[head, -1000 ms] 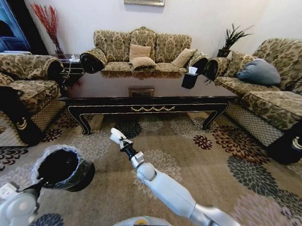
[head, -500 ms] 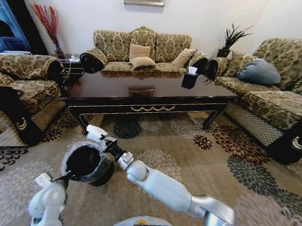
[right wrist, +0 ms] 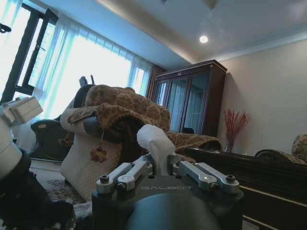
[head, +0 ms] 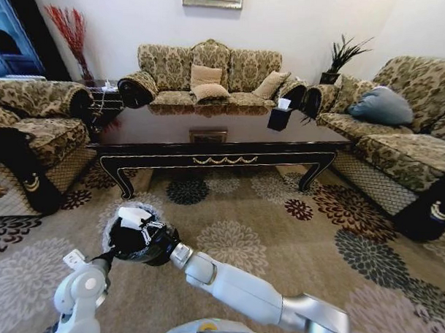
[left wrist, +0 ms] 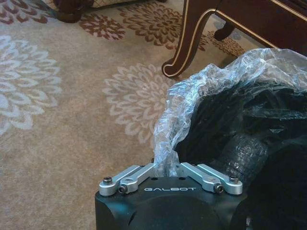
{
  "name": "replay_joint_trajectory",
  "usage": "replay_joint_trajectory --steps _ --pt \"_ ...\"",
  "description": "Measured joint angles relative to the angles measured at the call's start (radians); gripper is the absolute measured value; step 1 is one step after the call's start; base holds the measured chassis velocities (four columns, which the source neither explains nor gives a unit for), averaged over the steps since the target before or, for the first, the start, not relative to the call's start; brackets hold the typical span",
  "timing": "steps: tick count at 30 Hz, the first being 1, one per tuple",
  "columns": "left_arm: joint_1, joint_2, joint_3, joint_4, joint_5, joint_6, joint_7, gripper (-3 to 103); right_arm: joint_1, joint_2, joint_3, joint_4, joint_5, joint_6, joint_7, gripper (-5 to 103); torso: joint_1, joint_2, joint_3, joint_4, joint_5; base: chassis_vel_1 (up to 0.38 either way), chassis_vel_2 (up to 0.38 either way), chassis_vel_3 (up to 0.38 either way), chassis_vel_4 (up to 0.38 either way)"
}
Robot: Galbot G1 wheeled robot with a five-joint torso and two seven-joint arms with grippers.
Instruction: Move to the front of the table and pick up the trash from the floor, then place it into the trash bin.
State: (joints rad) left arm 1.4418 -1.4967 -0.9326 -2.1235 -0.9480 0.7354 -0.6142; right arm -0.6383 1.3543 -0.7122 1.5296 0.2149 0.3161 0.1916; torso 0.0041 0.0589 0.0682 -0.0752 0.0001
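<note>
Basically hovering the right gripper (head: 136,218) right over the trash bin (head: 150,248), pinching the white trash (right wrist: 154,142) just above the opening. Holding the bin up off the floor (head: 278,234), left gripper (left wrist: 168,168) clamping its liner rim, near the table (head: 209,140).

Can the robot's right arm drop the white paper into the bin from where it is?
Probably yes. The right pincer, shut on the white paper, sits over the trash bin mouth, which the left pincer holds by its liner. Nothing looks in between.
</note>
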Motion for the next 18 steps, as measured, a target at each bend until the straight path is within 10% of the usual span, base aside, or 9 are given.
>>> replay_joint_trajectory --steps 18 --pt "0.007 0.002 -0.013 -0.008 -0.017 0.0 -0.003 2 -0.023 0.006 -0.03 -0.046 -0.071 0.005 0.035 77 0.0 0.0 0.0 -0.0002 -0.0001 0.0 0.0 0.0 0.0"
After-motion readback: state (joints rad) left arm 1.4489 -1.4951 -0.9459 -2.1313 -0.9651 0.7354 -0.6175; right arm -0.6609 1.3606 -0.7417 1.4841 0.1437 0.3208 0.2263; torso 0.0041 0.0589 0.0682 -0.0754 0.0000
